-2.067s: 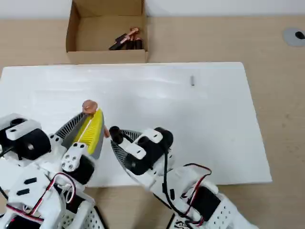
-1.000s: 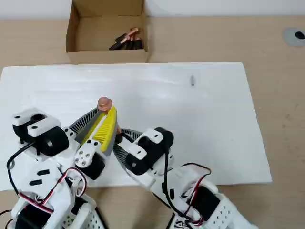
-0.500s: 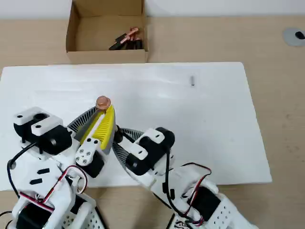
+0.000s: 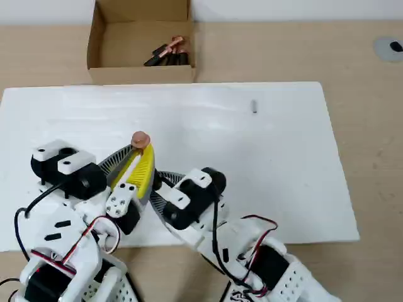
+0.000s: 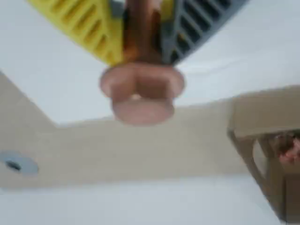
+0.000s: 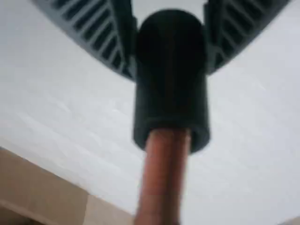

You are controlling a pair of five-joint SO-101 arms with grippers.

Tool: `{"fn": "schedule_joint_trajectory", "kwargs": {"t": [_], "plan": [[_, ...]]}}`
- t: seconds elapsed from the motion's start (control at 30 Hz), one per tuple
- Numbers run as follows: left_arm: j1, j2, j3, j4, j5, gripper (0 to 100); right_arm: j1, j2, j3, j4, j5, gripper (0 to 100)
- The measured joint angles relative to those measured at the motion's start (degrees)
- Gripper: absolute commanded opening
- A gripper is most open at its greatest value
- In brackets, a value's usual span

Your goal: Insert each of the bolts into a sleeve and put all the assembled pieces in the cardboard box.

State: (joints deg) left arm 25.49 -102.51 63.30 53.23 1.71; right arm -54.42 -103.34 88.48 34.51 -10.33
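Note:
My left gripper (image 4: 140, 146), with one yellow and one grey finger, is shut on a copper bolt (image 4: 140, 138) whose round head sticks out past the tips. The left wrist view has that bolt head (image 5: 142, 91) close up, below the left gripper (image 5: 140, 28). My right gripper (image 4: 158, 179) sits just beside and partly under the yellow finger. It is shut on a black sleeve (image 6: 171, 75), and the right gripper (image 6: 171, 28) clamps its upper end. The copper bolt shaft (image 6: 161, 178) enters the sleeve's open end. The cardboard box (image 4: 101, 44) stands at the back left.
Several assembled black-and-copper pieces (image 4: 167, 53) lie in the box's right corner. A white mat (image 4: 264, 163) covers the table, with a small dark bit (image 4: 254, 107) on its far right part. A grey disc (image 4: 389, 47) sits on the wood at the far right.
My left arm has shifted to the right with the bolt, closing on the right gripper. The black sleeve, seen apart from the bolt before, now has the bolt's shaft entering it.

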Motion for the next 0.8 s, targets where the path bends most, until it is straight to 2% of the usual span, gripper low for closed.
{"fn": "schedule_joint_trajectory", "kwargs": {"t": [0.17, 0.37, 0.53, 0.8], "plan": [[0.1, 0.4, 0.6, 6.0, 1.1, 8, -0.1, -0.1, -0.3, -0.1, 0.1, 0.9], [-0.3, 0.2, 0.4, 8.7, 2.0, 13, -0.1, -0.1, -0.2, -0.1, 0.1, 0.9], [0.1, 0.4, -0.6, 14.1, 2.0, 17, 0.0, -0.1, -0.3, -0.1, 0.1, 0.9], [-1.3, 0.3, -8.8, 22.9, 1.9, 18, 5.7, -0.1, -0.3, -0.1, 0.1, 0.9]]}}
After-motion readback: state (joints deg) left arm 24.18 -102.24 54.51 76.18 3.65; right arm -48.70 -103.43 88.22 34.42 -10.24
